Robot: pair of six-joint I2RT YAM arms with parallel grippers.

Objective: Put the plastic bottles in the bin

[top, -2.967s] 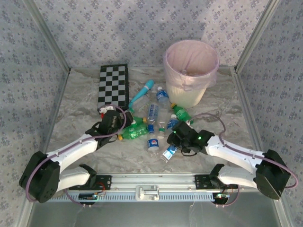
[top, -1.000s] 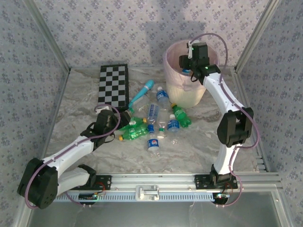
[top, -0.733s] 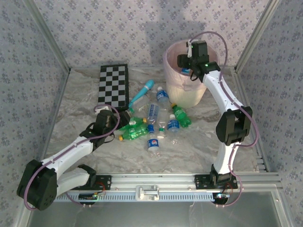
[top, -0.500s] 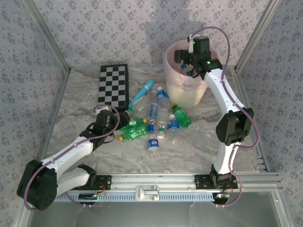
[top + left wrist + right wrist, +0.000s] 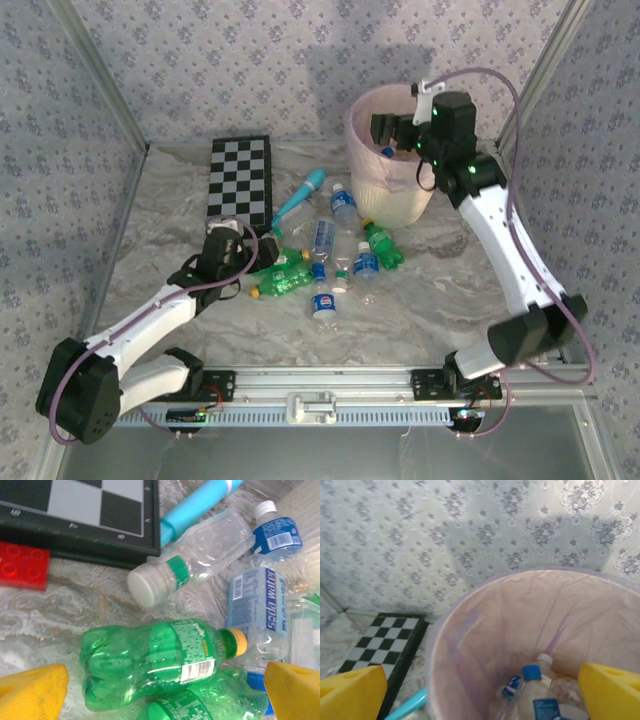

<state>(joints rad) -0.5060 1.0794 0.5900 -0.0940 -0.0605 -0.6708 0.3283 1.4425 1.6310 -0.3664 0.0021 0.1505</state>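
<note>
Right tool [image 5: 480, 695] apart, empty, above bin [image 5: 470, 620] holding some bottles [image 5: 534, 700]. Left tool [image 5: 160, 695] apart, astride green bottle [image 5: 155, 662] on counter [image 5: 60, 615]. Could squirt sideways on slick plastic, or snag crowding neighbours [image 5: 250, 615], if closed off-centre.

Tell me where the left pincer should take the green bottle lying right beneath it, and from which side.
Grip the green bottle across its mid-body, coming from straight above. It lies on its side, with another green bottle tight against it. The open left pincer straddles its length, so the wrist likely needs turning first.
</note>
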